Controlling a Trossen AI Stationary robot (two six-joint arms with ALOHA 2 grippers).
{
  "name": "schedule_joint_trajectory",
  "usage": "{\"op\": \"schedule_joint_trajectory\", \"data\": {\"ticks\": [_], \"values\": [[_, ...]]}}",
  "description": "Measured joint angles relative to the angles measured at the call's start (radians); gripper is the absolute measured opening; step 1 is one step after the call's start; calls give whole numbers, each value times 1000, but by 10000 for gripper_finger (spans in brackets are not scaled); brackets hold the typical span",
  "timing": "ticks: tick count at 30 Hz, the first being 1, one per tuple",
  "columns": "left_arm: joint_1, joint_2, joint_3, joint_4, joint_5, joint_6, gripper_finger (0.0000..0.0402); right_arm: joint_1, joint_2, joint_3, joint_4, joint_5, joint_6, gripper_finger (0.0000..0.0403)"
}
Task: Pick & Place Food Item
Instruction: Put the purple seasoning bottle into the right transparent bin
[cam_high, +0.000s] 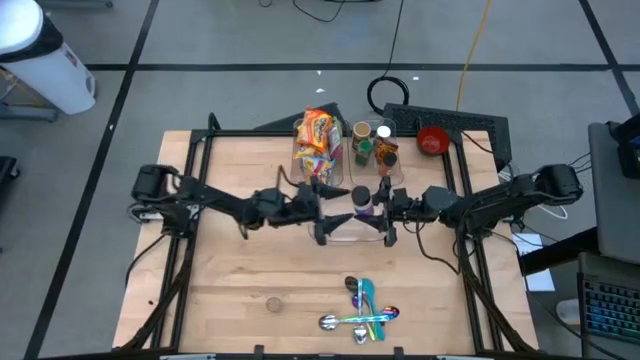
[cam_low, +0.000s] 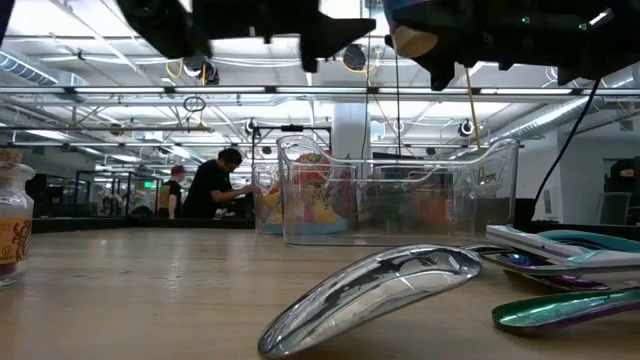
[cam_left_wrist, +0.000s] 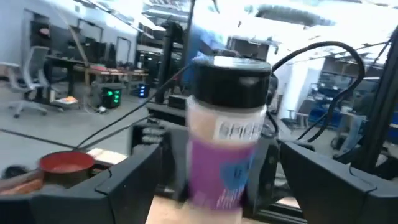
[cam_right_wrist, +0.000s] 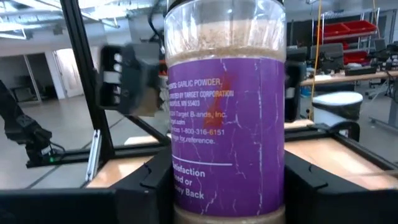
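You see two matte-black jointed arms: the left arm (cam_high: 215, 203), the right arm (cam_high: 490, 200), both trailing thin black cables.

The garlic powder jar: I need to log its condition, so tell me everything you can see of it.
The garlic powder jar is a clear, plastic-looking cylinder with a black cap and a purple label printed in white. Pale powder fills it nearly to the top. It stands upright in the air between the two arms, above the clear bin. The right gripper holds it, jaws closed on its sides. The left gripper faces it with jaws open on either side, apparently not touching.
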Motion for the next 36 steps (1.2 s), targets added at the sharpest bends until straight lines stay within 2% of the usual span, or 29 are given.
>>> {"op": "schedule_joint_trajectory", "data": {"ticks": [5, 15, 18, 24, 27, 32, 36], "values": [[5, 86, 106, -2, 43, 69, 318, 0, 26, 0, 18, 0, 0, 170], [4, 186, 282, -186, 43, 122, 290, 2, 29, 0, 6, -2, -9, 170], [3, 184, 291, -230, 42, 134, 258, 3, 29, 0, -14, -5, -38, 170], [-7, 158, 293, -282, 39, 157, 155, 3, 8, 1, -37, -8, -67, 164], [-9, 132, 293, -326, 41, 174, 150, 3, 7, 7, -45, -7, -91, 166], [-11, 37, 287, -522, 18, 221, 150, 2, -5, 2, -112, 2, -72, 241], [-25, -55, 290, -695, -17, 225, 150, 2, -25, -1, -297, 1, -8, 288]]}}
